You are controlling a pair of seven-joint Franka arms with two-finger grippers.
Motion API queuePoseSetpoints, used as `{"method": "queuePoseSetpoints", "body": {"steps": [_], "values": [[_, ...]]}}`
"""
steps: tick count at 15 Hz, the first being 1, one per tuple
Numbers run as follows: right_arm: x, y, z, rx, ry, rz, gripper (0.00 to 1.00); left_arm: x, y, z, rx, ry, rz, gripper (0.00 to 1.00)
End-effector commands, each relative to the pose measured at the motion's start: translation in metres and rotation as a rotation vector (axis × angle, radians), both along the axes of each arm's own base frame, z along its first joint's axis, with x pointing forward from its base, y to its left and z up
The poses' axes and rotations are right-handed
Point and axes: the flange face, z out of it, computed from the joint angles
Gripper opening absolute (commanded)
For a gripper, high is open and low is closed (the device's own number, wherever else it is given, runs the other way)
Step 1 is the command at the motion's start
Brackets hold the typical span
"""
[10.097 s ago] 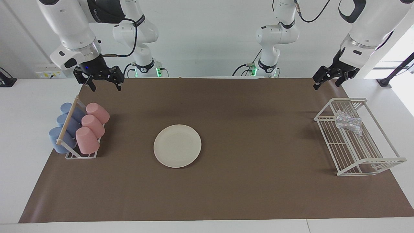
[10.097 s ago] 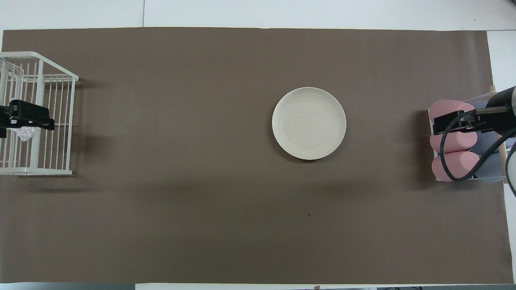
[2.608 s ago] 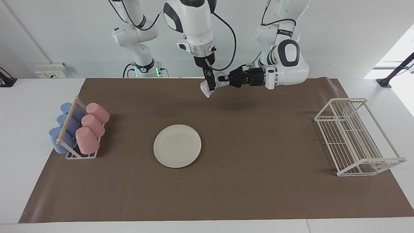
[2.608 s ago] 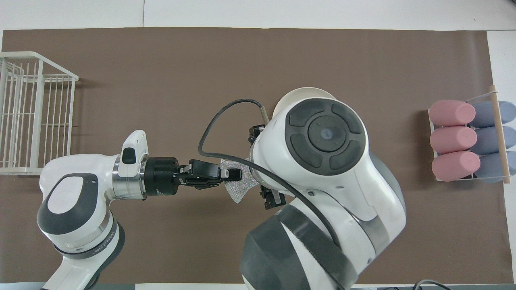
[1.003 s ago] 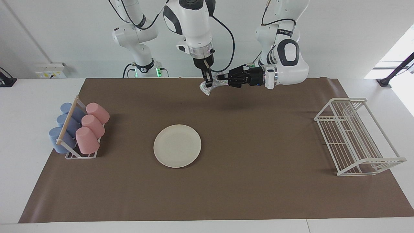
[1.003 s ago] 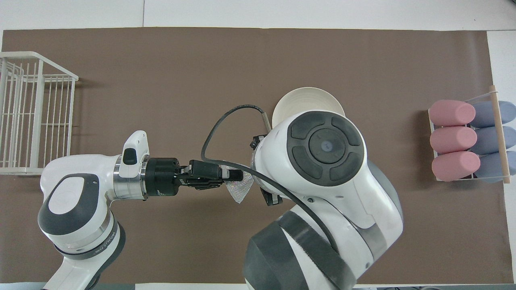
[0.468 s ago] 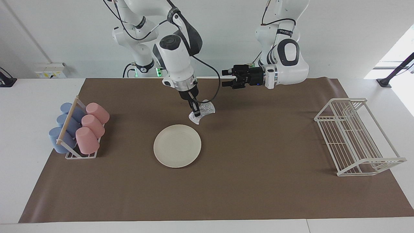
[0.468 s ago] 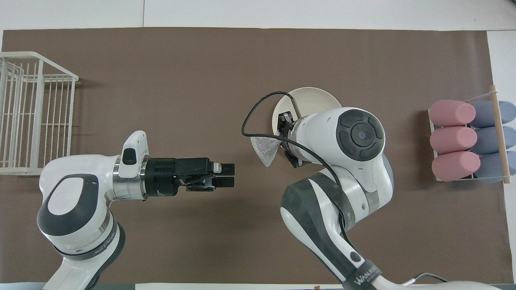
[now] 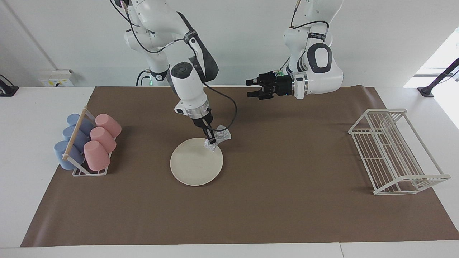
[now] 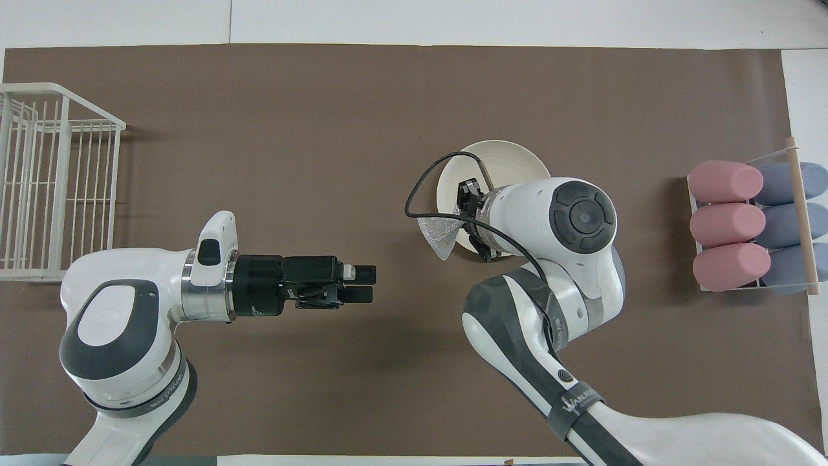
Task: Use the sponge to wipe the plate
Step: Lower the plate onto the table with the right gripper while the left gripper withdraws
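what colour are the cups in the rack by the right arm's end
Three pink cups and three blue cups, seen best in the facing view.

I read only one marking: white lettering on the black band around my right arm's link, low in the overhead view toward the lower right of the frame. It looks like a brand name beginning "WANU", but I cannot make out the rest. A similar band in the facing view carries lettering too small to read.
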Motion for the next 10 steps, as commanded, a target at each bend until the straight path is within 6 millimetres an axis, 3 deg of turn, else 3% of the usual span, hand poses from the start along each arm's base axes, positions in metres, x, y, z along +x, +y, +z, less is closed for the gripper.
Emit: {"method": "queuePoseSetpoints", "body": {"steps": [1,2,6,8,10], "values": [[0.006,-0.009,-0.005,0.007,-0.01,0.019,0.0,0.011,0.031,-0.004,0.109,0.004,0.038,1.0],[0.008,-0.013,-0.008,0.005,-0.01,0.024,0.0,0.015,0.042,-0.007,0.164,-0.011,0.025,1.0],[0.025,-0.066,-0.015,-0.028,-0.038,0.13,0.0,0.024,0.082,-0.019,0.374,-0.067,-0.055,1.0],[0.025,-0.067,-0.015,-0.028,-0.038,0.133,0.0,0.032,0.103,-0.02,0.451,-0.083,-0.075,1.0],[0.02,-0.06,-0.017,-0.024,-0.024,0.106,0.0,0.04,0.109,-0.02,0.527,-0.107,-0.093,1.0]]}}
